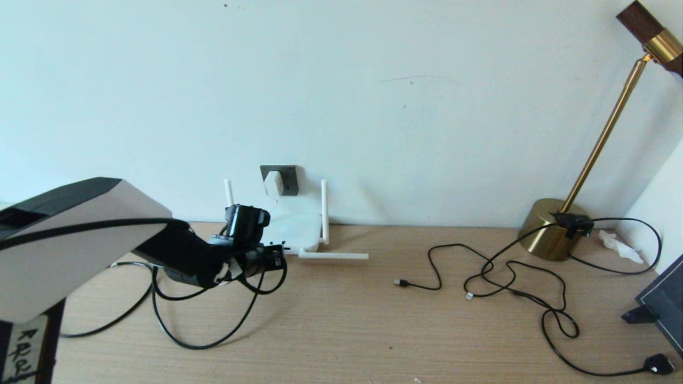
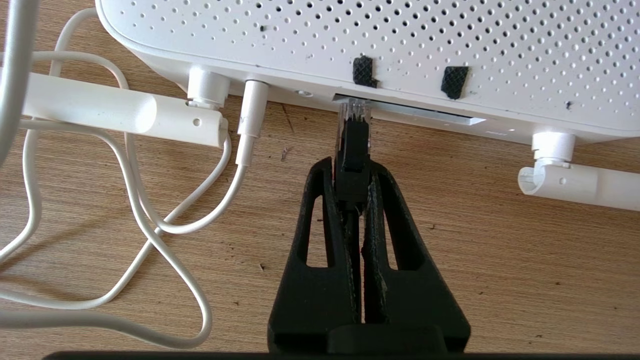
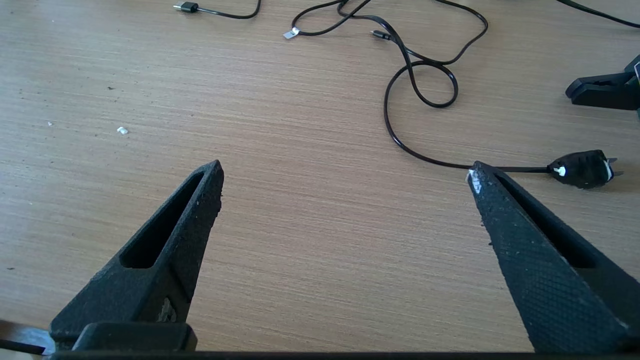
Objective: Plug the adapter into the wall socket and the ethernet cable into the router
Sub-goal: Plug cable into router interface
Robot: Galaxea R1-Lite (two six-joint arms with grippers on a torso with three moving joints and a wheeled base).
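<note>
Fingers of the left gripper (image 2: 354, 172) are clamped on the black connector of the ethernet cable (image 2: 353, 150), whose clear tip sits at the mouth of a dark port in the router (image 2: 350, 35); whether it is fully seated cannot be told. In the head view the left arm reaches low over the worktop (image 1: 347, 320) from about eight o'clock, its wrist angled down and pointing toward the router (image 1: 296, 224) at the wall, with black cable looping beneath it. Up at twelve o'clock from the router, the adapter (image 1: 273, 183) sits in the wall socket (image 1: 288, 176), its thin white cord running down to the router's front. The right gripper (image 3: 345, 182) hangs above bare worktop with its fingers spread wide and holding nothing; a black plug (image 3: 582, 168) lies just beside one fingertip. A brass lamp (image 1: 555, 234) stands at three o'clock.
</note>
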